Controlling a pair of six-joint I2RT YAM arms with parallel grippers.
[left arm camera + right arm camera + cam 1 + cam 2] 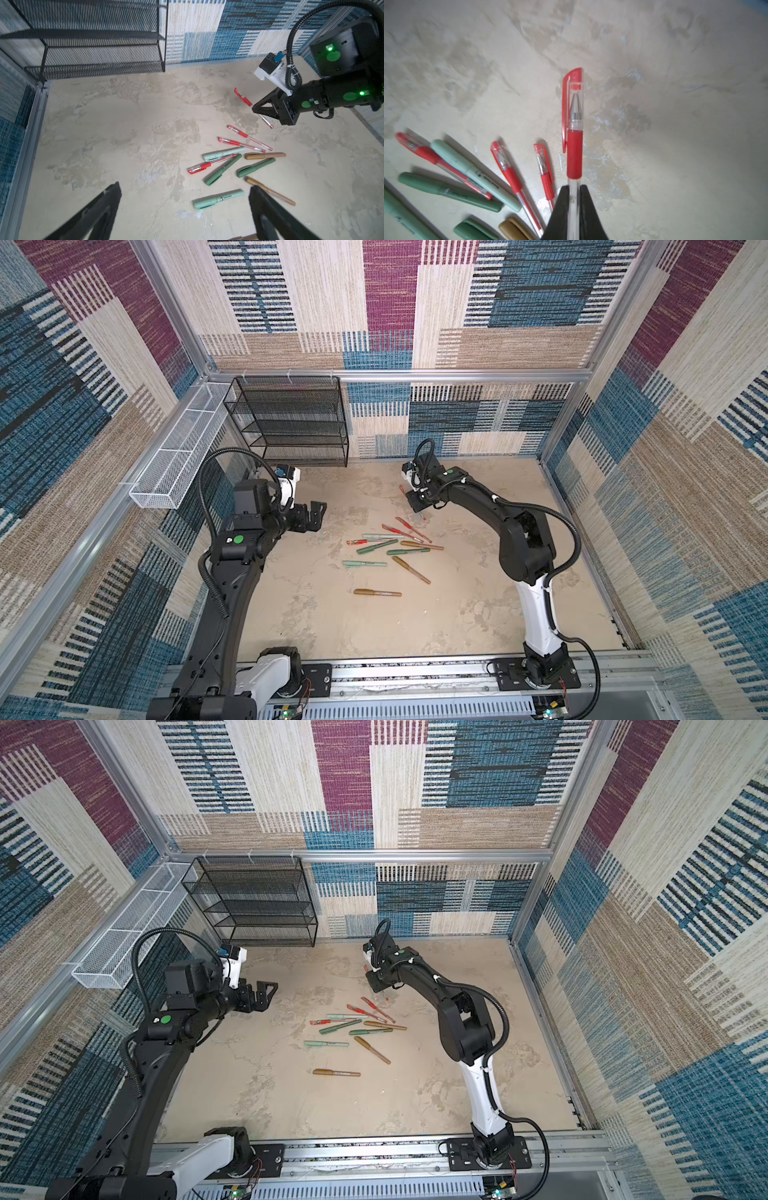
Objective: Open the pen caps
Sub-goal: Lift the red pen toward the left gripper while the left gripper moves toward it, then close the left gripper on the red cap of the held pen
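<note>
Now the right pincer [574,187] is clenched on the clear barrel of a red pen [574,158], just behind its rubber sleeve. It holds the pen off the counter [332,635], just past the far side of the pile of pens [390,547]. The pen's cap [576,93] is on and points away from the pincer, with the metal tip showing through its clear wall. The left pincer [316,516] stands released and empty, jaws wide, well apart from the pile on its left side. The other caps in the pile look seated on their pens too.

The step in hand appears to be the handover for the pull: one arm braces the pen and the other takes the cap. To do it well, the left pincer should come across above the pile without brushing it. It should close across the cap's body, not on the thin clip alone, and draw straight along the pen's length. The smooth barrel may slide in the right pincer's grasp, so a short, steady pull with no sideways bending seems wisest.
</note>
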